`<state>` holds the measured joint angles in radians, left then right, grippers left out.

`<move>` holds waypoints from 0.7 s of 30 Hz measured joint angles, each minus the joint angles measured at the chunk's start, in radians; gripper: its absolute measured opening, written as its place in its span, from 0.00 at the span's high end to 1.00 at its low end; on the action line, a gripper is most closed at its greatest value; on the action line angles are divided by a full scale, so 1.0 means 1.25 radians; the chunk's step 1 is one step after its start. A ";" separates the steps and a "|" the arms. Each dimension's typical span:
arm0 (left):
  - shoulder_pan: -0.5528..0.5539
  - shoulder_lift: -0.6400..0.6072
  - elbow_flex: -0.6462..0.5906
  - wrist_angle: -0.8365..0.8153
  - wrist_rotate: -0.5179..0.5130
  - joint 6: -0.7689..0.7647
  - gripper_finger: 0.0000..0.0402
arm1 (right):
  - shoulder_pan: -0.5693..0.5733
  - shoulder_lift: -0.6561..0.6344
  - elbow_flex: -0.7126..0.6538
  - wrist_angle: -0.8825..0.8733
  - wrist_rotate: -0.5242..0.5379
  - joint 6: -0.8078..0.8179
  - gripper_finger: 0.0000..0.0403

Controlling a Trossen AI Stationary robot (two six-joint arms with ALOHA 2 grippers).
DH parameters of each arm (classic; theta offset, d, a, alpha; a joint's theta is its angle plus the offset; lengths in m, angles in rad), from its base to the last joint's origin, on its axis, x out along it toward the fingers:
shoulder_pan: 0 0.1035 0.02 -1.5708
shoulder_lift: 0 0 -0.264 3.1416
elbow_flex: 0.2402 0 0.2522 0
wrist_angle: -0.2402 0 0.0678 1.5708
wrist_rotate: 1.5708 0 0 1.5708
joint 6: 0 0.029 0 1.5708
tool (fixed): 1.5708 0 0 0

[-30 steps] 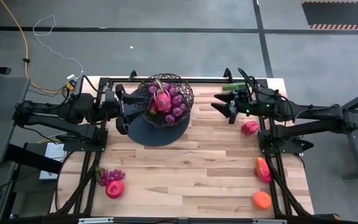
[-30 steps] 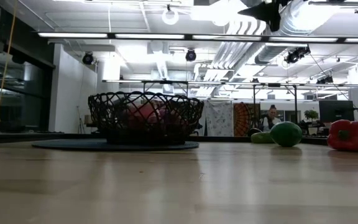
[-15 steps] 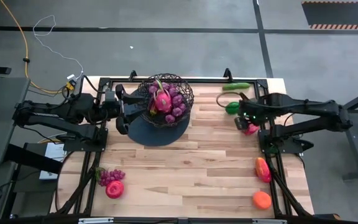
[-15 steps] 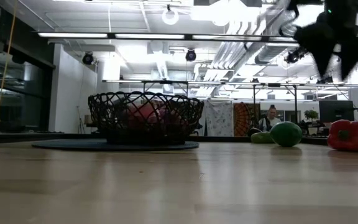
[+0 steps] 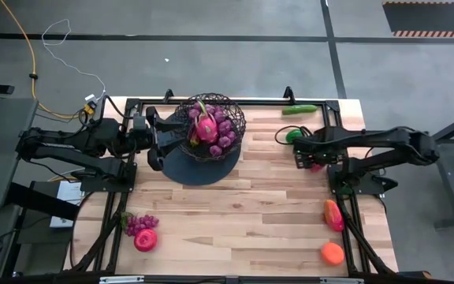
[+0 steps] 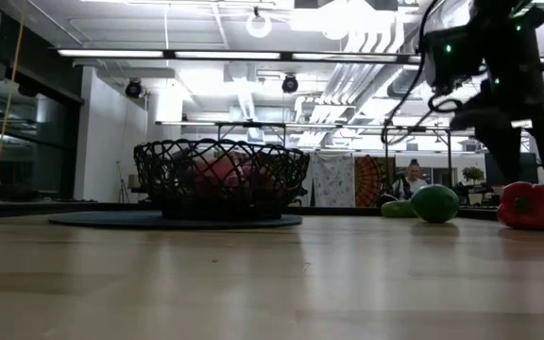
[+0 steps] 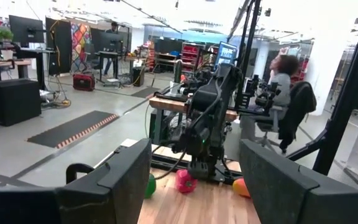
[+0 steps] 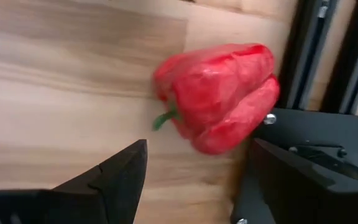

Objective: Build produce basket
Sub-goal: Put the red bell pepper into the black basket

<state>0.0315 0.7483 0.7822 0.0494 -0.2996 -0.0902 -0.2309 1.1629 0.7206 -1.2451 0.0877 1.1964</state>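
Note:
The black wire basket stands on a flat dark disc and holds a pink dragon fruit and purple bulbs. In the low view the basket is left of centre. My right gripper hangs open just above a red pepper, pointing down, one finger on either side and apart from it. The pepper lies on the table by the right edge, also seen low. My left gripper waits open beside the basket's left side.
A green round fruit and a cucumber lie toward the far right corner. An orange-red fruit and an orange lie near the right edge. Grapes and a red fruit lie near left. The table's middle is bare wood.
My right gripper has swung from beside the green round fruit toward the table's right and near side, tipped to point down, and come down over the red pepper. Its fingers have stayed open. The left arm, the basket and the produce have kept still.

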 joint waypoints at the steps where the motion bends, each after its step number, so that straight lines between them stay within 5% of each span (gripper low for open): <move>1: 0.000 0.000 0.000 0.000 0.000 0.000 0.43 | 0.000 0.004 -0.009 0.009 0.012 -0.005 0.32; 21: 0.000 0.000 0.000 0.000 0.000 0.012 0.43 | 0.001 0.104 -0.019 0.049 0.066 -0.020 0.33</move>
<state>0.0319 0.7483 0.7822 0.0493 -0.2996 -0.0746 -0.2291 1.2932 0.6964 -1.1834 0.1704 1.1719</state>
